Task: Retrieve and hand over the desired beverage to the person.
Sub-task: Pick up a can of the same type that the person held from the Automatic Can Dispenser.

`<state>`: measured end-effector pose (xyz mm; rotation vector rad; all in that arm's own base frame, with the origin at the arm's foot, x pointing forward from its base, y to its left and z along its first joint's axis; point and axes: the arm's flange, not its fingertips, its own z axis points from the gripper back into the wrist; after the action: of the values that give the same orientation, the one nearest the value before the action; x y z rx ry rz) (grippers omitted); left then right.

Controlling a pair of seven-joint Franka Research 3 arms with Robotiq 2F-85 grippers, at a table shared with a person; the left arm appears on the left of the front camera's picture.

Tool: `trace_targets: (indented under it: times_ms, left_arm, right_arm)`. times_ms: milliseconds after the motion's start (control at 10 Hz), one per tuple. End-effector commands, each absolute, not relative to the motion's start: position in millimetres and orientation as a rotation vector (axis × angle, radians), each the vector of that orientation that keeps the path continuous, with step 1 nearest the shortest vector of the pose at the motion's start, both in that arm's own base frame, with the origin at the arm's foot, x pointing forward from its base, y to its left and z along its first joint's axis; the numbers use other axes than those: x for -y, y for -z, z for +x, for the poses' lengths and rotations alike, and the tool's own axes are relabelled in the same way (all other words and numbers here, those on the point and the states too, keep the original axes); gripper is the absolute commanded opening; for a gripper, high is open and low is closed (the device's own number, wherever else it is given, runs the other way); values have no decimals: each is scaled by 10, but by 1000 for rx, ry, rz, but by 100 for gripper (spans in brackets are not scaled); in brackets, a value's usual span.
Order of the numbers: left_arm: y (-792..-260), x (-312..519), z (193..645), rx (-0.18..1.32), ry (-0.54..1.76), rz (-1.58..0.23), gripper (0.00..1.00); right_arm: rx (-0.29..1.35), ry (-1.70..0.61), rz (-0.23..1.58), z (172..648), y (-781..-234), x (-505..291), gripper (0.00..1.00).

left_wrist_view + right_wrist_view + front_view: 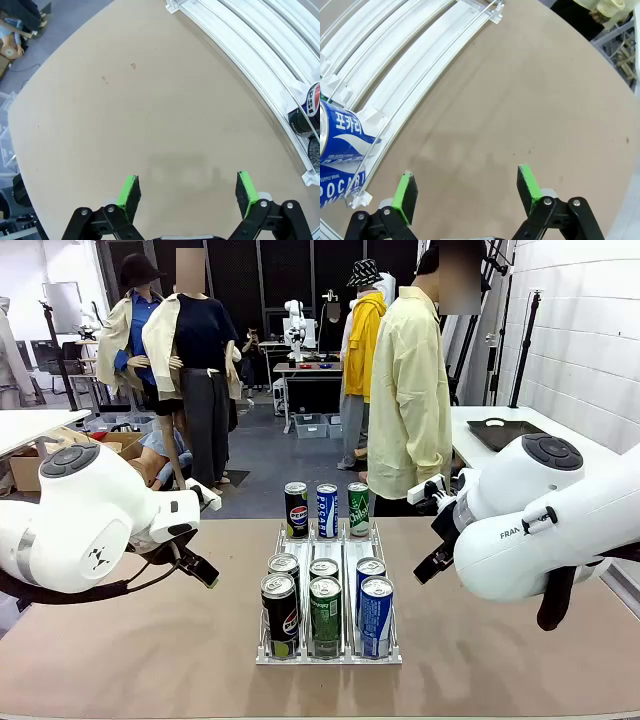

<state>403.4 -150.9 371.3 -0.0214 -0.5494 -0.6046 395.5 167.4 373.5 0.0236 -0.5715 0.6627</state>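
Nine cans (325,610) stand in the white rack (392,654) at the middle of the table (150,660) in the front view. Three are in a row at the far end, one dark, one blue and one green, and six are at the near end in two rows of three. The person (410,400) in the pale-yellow shirt stands behind the far table edge, a little right of the rack. Two white arms hang one at each side of the rack, and bare table lies on both sides and toward the near edge.

Left wrist view: the left gripper (187,176) is above bare table, its two green pads far apart and nothing between them. The curved table edge runs down the left side. The rack lanes cross the upper right, and one Pepsi can (311,107) shows at the right border.

Right wrist view: the right gripper (466,172) also has its two pads wide apart, holding nothing, over bare table. The rack lanes lie at the upper left, with two blue cans (340,145) at the left border. The table edge curves at the upper right
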Motion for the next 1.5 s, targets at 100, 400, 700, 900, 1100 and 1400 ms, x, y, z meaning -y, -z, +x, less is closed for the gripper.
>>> trace_targets:
  times_ms: [100,400,700,900,1100,1400]
  left_arm:
    - [-3713,1510,4033,550,605,-21,100]
    - [-3713,1510,4033,550,605,-21,100]
    - [-3713,1510,4033,550,605,-21,100]
    - [-3713,1510,4033,550,605,-21,100]
    - [-3713,1510,4033,550,605,-21,100]
    - [-3887,1515,4139,556,573,-45,100]
  right_arm:
    - [572,-663,24,3955,-3735,-1674,100]
    - [572,-663,24,3955,-3735,-1674,100]
    - [572,-663,24,3955,-3735,-1674,100]
    - [572,-663,24,3955,-3735,-1674,100]
    - [571,-663,23,3955,-3735,-1673,100]
    - [577,-631,69,4067,-3997,-1579,100]
